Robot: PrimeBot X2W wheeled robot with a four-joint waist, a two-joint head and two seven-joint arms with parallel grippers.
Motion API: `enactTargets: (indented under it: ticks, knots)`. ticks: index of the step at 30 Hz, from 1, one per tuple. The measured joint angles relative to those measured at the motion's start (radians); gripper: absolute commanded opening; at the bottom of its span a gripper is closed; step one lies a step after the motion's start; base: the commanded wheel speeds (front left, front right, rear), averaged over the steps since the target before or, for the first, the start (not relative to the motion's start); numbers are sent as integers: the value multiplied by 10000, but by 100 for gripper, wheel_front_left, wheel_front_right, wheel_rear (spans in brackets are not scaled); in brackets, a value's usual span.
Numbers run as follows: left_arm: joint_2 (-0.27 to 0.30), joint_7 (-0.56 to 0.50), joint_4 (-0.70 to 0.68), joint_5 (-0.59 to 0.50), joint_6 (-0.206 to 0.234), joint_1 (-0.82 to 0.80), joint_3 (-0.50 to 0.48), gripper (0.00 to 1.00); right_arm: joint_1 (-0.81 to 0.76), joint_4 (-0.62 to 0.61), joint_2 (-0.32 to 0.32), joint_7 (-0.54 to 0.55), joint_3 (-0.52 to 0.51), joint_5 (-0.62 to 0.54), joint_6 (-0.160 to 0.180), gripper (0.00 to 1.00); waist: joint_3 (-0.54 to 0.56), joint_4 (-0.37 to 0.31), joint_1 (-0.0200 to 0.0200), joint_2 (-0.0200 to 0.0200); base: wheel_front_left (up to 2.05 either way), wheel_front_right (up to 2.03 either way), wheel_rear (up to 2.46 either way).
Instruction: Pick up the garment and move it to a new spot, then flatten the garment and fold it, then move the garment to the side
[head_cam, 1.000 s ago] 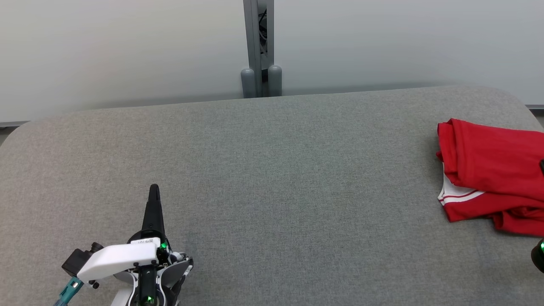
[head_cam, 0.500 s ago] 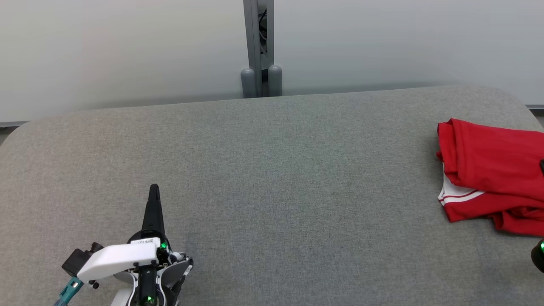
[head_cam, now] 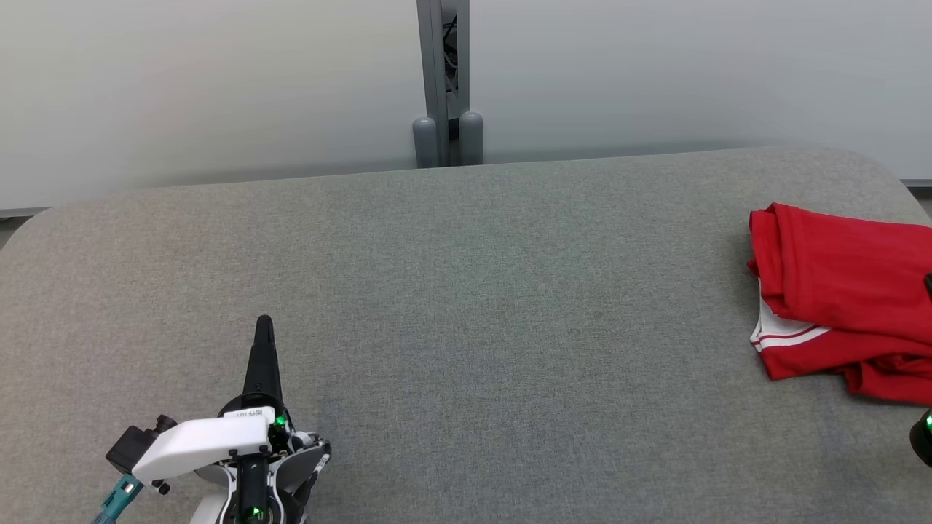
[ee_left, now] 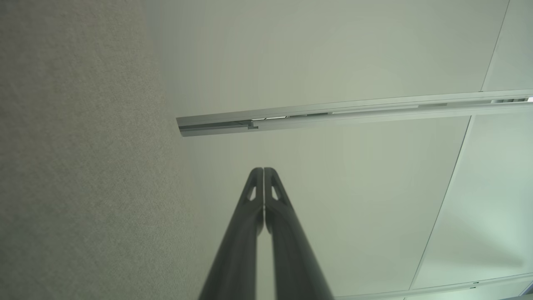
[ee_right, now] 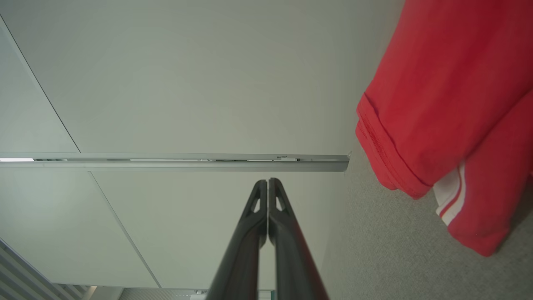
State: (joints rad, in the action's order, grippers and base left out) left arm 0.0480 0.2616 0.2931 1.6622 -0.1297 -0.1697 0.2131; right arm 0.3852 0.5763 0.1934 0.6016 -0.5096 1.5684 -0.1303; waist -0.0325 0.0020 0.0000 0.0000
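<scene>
The garment [head_cam: 844, 291] is a red top with a white, red-striped trim, lying folded at the right edge of the grey padded table [head_cam: 466, 291]. In the right wrist view the garment [ee_right: 449, 108] lies at the right, apart from my right gripper [ee_right: 267, 181], whose two dark fingers are pressed together with nothing between them. My left gripper [head_cam: 263, 322] hovers over the lower left of the table, far from the garment, fingers shut and empty. The left wrist view shows the left gripper [ee_left: 263, 170] with its tips touching.
A pale wall panel [head_cam: 218, 87] stands behind the table, split by a grey upright post [head_cam: 443, 80] with two rounded feet. A dark part of the right arm [head_cam: 923, 435] with a green light pokes in at the right edge.
</scene>
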Motion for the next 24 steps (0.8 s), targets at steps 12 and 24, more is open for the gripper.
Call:
enactTargets:
  ticks: [12,24]
  knots:
    - [0,0,0,0,0,0,0,0,0,0,0,0,-4,0,0,0,0,0,0,0,0,0,0]
    - [0,-2,0,0,0,0,2,0,0,0,0,8,-4,0,0,0,0,0,0,0,0,0,0]
